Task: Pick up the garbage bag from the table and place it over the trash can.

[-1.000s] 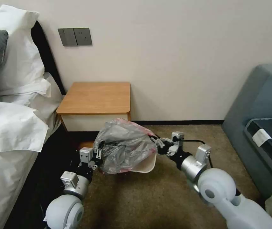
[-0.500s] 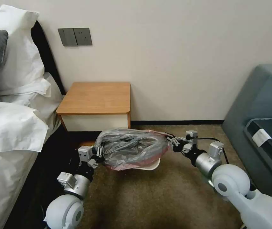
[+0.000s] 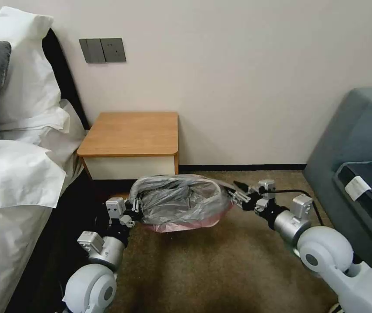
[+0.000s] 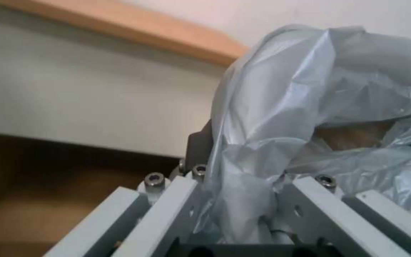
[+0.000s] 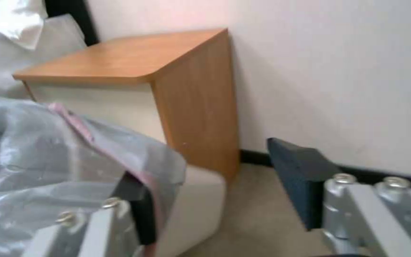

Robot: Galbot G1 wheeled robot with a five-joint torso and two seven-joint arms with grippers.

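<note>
The grey garbage bag [image 3: 179,198] lies spread over the trash can on the carpet in front of the table [image 3: 131,132], its pinkish edge hanging down around the rim. The right wrist view shows a cream corner of the trash can [image 5: 193,207] below the bag [image 5: 48,157]. My left gripper [image 3: 133,209] is shut on the bag's left side, with plastic [image 4: 272,117] bunched between its fingers. My right gripper [image 3: 236,192] is at the bag's right side, open; the bag's edge drapes over one finger [image 5: 136,200], and the other finger [image 5: 300,178] stands free.
A bed with white pillows [image 3: 16,174] runs along the left, close to my left arm. At the right stands a grey-blue sofa [image 3: 360,143]. Open carpet [image 3: 203,269] lies in front of the can. The wall is just behind the table.
The bag came down from a raised bundle and now covers the can's rim. My right gripper moved to the right and opened. My left gripper rose slightly, still holding the bag.
</note>
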